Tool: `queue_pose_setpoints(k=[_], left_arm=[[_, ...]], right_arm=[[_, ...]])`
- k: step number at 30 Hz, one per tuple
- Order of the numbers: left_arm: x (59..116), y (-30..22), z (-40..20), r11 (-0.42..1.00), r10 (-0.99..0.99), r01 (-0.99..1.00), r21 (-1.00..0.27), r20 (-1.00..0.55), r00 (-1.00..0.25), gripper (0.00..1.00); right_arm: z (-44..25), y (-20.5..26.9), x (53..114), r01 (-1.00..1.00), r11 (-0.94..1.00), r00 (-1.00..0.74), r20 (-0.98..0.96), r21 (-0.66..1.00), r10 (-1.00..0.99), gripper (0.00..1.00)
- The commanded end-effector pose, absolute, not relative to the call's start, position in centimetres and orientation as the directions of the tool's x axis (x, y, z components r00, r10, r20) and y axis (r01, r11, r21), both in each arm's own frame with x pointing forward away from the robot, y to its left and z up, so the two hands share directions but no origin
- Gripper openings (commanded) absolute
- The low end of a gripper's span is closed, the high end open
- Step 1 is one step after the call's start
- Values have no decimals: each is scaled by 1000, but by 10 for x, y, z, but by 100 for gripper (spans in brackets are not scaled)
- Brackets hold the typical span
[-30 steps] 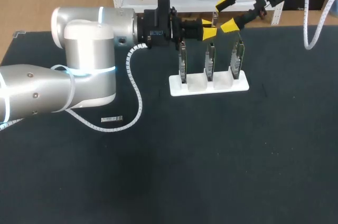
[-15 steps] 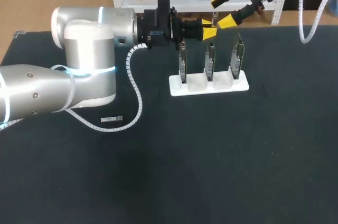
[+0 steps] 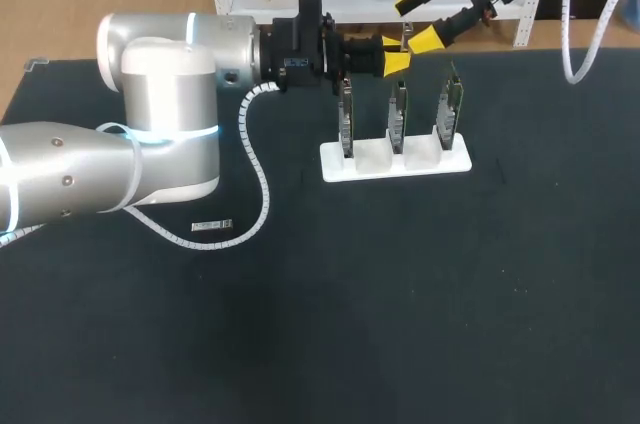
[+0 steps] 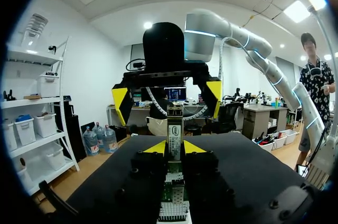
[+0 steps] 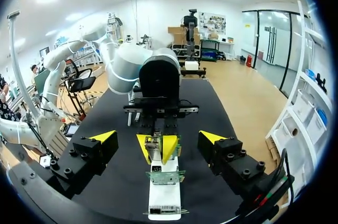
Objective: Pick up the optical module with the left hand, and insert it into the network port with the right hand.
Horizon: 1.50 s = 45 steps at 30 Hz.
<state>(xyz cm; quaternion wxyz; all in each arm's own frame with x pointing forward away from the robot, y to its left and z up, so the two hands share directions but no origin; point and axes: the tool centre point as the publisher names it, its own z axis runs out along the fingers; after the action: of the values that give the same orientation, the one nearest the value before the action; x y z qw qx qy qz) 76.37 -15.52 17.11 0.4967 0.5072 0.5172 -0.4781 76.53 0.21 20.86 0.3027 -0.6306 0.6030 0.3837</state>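
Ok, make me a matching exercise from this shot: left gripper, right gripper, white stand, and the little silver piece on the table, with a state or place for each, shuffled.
Things:
1. left gripper
2. right gripper
3. white stand
4. small silver piece

States or places:
A. lies flat on the black table, near the left arm's cable
B. open, fingers spread wide
C. shut on the optical module
D. carries three upright circuit boards

Pairs: 1-C, 2-B, 3-D, 4-A.
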Motion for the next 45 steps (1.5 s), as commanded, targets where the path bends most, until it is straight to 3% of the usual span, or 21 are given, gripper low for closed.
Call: queue_pose_setpoints(k=[1,9,10,11,12,27,28,30,31,45], left_arm=[[764,-156,170,29,48,1000,11,-999,10,0],[764,-156,170,29,48,1000,11,-999,10,0],[764,-156,170,29,48,1000,11,-999,10,0],[764,-156,170,29,48,1000,11,-999,10,0],[764,-156,170,29,48,1000,11,-999,10,0],[764,-156,170,29,48,1000,11,-999,10,0],[764,-156,170,29,48,1000,11,-999,10,8],[764,-156,170,29,48,1000,11,-999,10,87],[764,-156,170,29,48,1000,11,-999,10,100],[764,-156,170,29,48,1000,11,-999,10,100]], right_arm=[[208,3,756,-994,-76,-24,-851,75,-525,100],[208,4,753,-995,-69,-28,-849,76,-527,100],[208,4,753,-995,-65,-29,-850,74,-526,81],[208,4,753,-995,-62,-29,-850,73,-526,33],[207,4,753,-996,-58,-32,-850,74,-525,0],[208,5,752,-997,-49,-32,-853,67,-521,0],[208,5,752,-997,-49,-32,-853,67,-521,0],[208,5,752,-997,-50,-31,-853,66,-521,0],[208,5,752,-996,-50,-31,-853,67,-521,0],[210,5,753,-997,-48,-28,-854,62,-520,0]])
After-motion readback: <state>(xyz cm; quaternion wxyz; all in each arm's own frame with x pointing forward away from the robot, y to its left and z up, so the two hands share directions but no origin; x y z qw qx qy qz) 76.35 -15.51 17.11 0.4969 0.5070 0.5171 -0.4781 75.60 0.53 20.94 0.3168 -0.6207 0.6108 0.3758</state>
